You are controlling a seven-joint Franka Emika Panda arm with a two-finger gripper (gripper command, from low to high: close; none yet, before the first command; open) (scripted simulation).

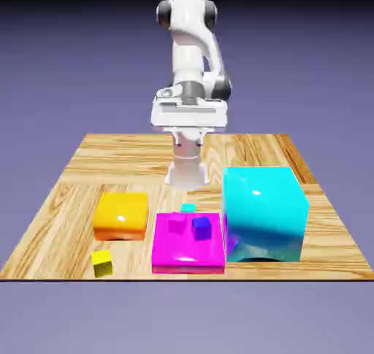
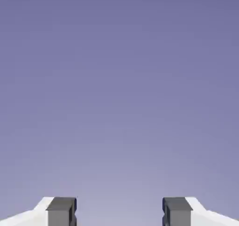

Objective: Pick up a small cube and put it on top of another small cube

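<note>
Small yellow cube (image 1: 101, 262) is seen on the tabletop (image 1: 58, 206), near orange block (image 1: 120, 214); fingers apparently hidden.

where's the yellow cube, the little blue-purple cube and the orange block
yellow cube (image 1: 101, 261): exterior view, near the table's front edge; point on its front face.
blue-purple cube (image 1: 201, 228): exterior view, on the magenta slab; point on its front face.
orange block (image 1: 120, 214): exterior view; point on its top face.

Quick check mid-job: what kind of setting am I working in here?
Most likely a rendered simulation tabletop: a wooden table before a plain violet backdrop, plain bright blocks like the big cyan block and tiny yellow cube, and a white arm.
</note>
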